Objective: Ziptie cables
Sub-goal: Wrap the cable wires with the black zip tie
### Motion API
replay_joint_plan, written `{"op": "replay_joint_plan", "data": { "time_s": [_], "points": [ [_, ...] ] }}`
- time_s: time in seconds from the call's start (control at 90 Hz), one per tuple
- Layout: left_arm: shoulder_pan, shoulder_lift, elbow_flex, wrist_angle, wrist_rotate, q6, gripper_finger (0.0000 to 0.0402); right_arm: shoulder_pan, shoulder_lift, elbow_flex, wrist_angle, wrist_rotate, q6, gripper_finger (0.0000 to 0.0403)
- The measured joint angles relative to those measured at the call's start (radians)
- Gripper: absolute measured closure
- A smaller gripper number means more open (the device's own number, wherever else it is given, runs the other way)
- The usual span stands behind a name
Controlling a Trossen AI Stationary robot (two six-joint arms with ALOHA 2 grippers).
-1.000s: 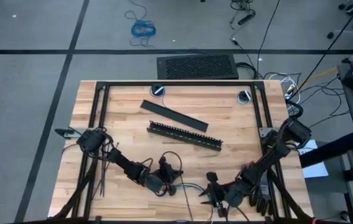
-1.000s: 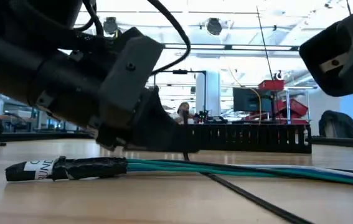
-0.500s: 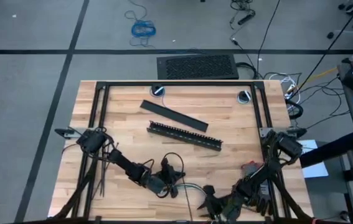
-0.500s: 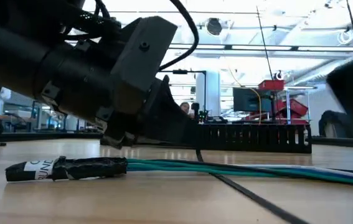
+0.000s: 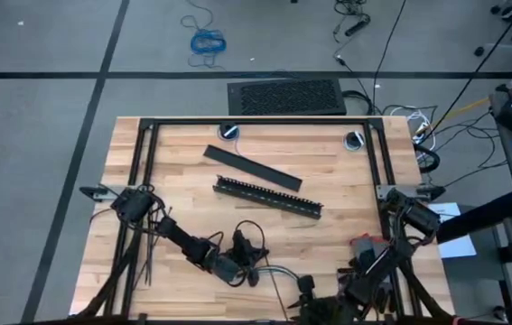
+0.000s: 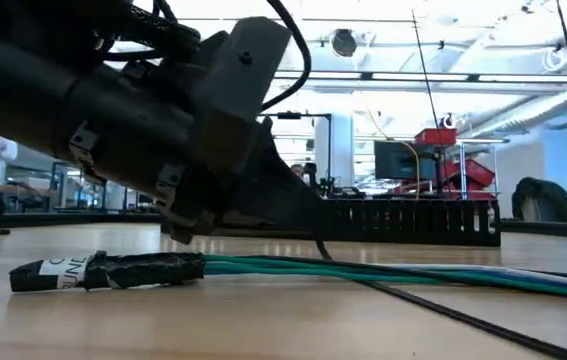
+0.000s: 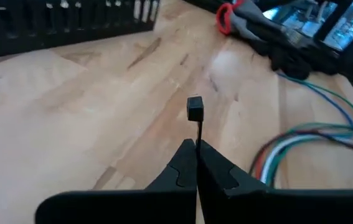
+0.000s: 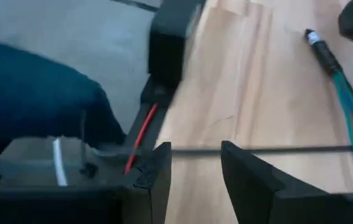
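pinching ziptie [image 7: 195, 111] — left fingers [image 7: 216, 174]

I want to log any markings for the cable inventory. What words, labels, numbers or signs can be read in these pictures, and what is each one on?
White tag on the black-wrapped end of the cables: dark print shows in the low view, but it is too blurred and too oblique to read.

No other text, brand or number can be read in any view, including on the slotted bar and the zipties.

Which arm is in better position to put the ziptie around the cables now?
Probably the left: its gripper is shut on a ziptie beside the cables. The right gripper is open at the table's edge.
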Motion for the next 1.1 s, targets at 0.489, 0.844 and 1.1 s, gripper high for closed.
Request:
{"op": "replay_joint_plan", "data": {
  "time_s": [0.489, 0.844, 1.1],
  "points": [
    [0.006, 0.0, 0.0, 0.007, -0.016, -0.027, 0.0402, 0.017, 0.084, 0.0, 0.172, 0.018, -0.104, 0.0273],
    [0.002, 0.0, 0.0, 0.008, -0.036, -0.05, 0.0402, 0.023, 0.085, 0.0, 0.161, 0.056, -0.143, 0.0273],
    [0.0, -0.001, -0.001, 0.052, 0.047, 0.078, 0.0402, 0.037, 0.085, 0.002, 0.217, 0.017, -0.119, 0.0273]
  ]
}}
